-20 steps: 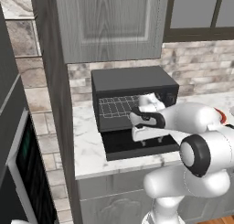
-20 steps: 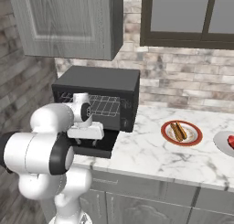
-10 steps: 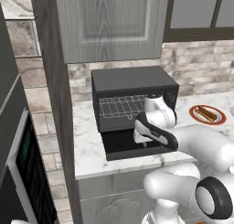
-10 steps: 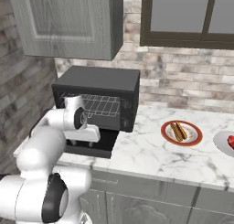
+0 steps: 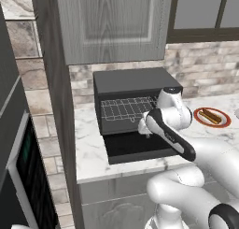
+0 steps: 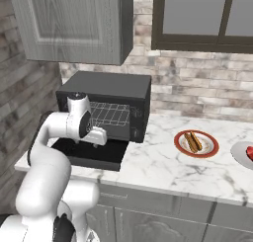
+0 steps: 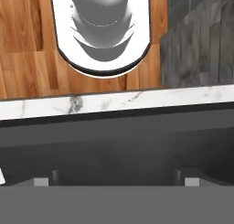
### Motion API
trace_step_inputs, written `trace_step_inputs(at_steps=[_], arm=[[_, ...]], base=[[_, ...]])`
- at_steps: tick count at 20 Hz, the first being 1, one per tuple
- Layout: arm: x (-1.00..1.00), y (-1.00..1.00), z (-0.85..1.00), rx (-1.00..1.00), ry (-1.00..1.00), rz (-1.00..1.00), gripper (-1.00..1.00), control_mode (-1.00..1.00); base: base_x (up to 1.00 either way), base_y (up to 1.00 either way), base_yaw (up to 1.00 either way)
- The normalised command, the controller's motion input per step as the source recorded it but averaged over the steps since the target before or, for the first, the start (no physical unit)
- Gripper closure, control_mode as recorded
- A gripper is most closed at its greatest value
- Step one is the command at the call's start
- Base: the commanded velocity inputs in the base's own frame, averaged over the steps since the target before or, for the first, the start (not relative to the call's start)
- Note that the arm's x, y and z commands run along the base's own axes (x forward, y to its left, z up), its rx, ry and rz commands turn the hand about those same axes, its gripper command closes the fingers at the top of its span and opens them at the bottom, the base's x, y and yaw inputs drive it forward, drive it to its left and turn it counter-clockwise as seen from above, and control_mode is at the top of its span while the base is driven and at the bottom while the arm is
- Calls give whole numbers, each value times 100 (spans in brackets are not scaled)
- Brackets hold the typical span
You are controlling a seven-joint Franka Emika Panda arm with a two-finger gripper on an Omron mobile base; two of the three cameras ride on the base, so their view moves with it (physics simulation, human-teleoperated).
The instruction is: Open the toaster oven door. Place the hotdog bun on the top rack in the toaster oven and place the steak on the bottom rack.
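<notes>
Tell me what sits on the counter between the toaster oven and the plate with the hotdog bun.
Nothing: in the right base view, bare marble counter runs from the toaster oven to the hotdog bun.

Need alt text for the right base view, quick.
Black toaster oven on a marble counter, its door folded down open, white arm in front. To its right, a hotdog bun lies on a red-rimmed plate.

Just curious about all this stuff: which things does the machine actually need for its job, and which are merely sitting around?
Needed: toaster oven, its opened toaster oven door, top rack, hotdog bun, steak.

Sitting around: red-rimmed plate, upper cabinet, window.
</notes>
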Motion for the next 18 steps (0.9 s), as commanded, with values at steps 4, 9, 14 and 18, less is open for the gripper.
trace_step_inputs(at_steps=[4, 9, 14, 18], arm=[[5, 0, 46, 17, -1, 0, -100, -100], [1, 1, 6, 19, -1, 0, -100, -100], [0, 9, 0, 20, -3, 0, -100, -100], [9, 1, 11, 23, -2, -3, -100, -100]], base=[[0, 0, 0], [0, 0, 0], [0, 0, 0], [0, 0, 0]])
